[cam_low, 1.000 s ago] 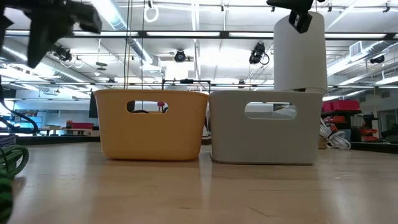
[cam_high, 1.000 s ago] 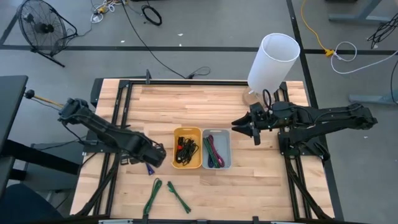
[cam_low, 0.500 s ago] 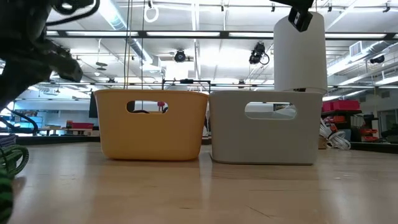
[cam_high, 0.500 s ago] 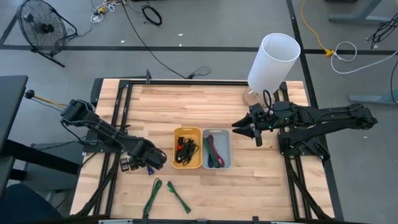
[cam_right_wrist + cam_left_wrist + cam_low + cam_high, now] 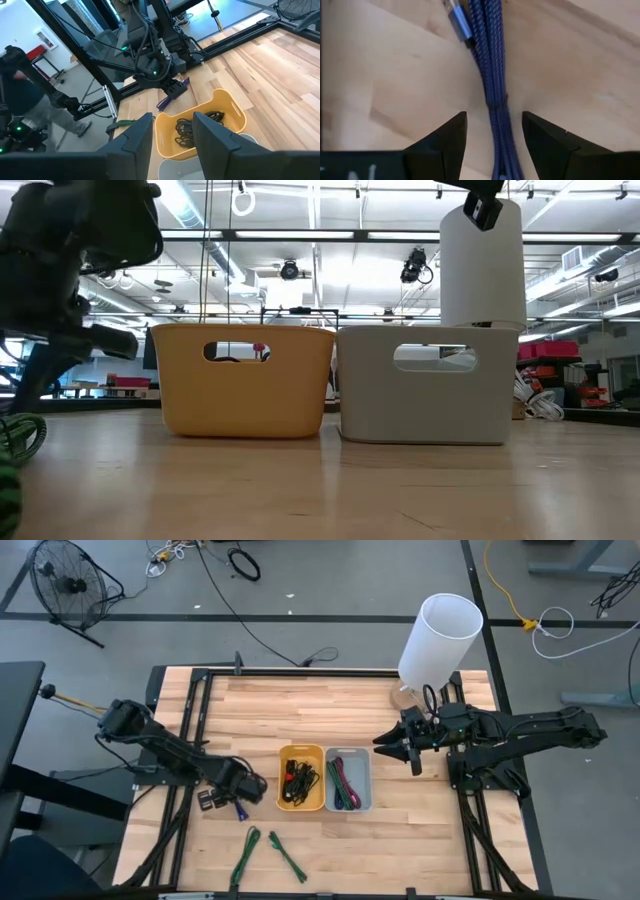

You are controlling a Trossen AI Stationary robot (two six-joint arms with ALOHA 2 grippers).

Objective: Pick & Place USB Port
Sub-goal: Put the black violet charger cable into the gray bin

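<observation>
Now, blue cable: a braided blue USB cable (image 5: pixel 492 75) lies flat on the bench (image 5: pixel 300 705), just left of the yellow bin; its metal plug (image 5: pixel 459 22) points away from the wrist camera.
Left gripper: the left gripper (image 5: pixel 494 137) is down at the bench with its two fingers apart, one on each side of the blue cable; neither finger visibly presses it.
Yellow bin: the yellow bin (image 5: pixel 283 754) holds dark coiled cables.
Grey bin: the grey bin (image 5: pixel 366 756) stands touching the yellow bin's right side and holds green and purple cables.
Green cables: two green cables (image 5: pixel 267 849) lie near the bench's front edge.
Right gripper: the right gripper (image 5: pixel 386 742) hangs above the bench right of the grey bin, fingers apart, holding nothing.
White cylinder: a tall white cylinder (image 5: pixel 438 635) stands at the back right.
Writing: none readable.
</observation>
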